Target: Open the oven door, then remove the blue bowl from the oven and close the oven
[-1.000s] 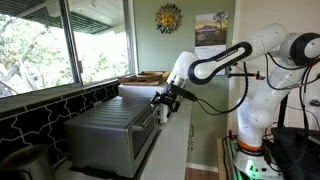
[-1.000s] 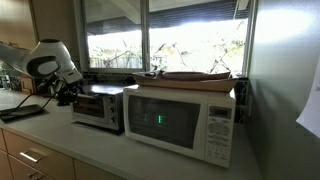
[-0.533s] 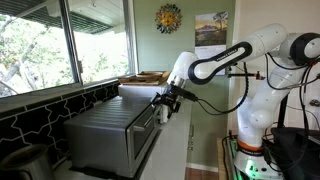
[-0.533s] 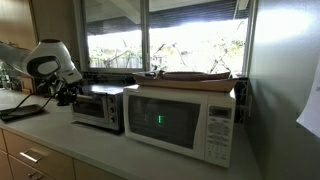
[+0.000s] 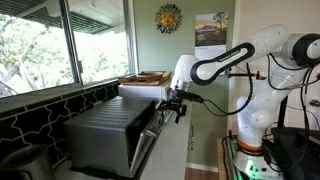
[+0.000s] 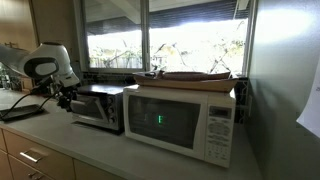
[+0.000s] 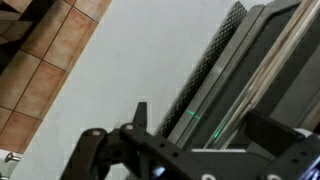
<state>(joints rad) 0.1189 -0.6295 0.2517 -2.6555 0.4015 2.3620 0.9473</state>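
The silver-grey oven (image 5: 100, 125) stands on the counter and also shows in an exterior view (image 6: 100, 92). The oven door (image 5: 147, 140) leans out a little at the top, partly open. My gripper (image 5: 174, 108) is at the door's top edge, also seen in an exterior view (image 6: 66, 102). In the wrist view the gripper (image 7: 205, 125) has its fingers spread, with the door's edge (image 7: 240, 70) and its silver metal handle (image 7: 215, 60) between them. The blue bowl is hidden.
A white microwave (image 6: 180, 118) stands next to the oven, with a wooden tray (image 6: 190, 75) on top. Windows and a dark tiled backsplash (image 5: 40, 110) run behind. Drawers (image 6: 30, 155) sit below the counter edge. The tiled floor (image 7: 40, 70) lies beyond the counter.
The gripper has moved down and out from the oven front. The top of the oven door has tilted outward with it, opening a gap.
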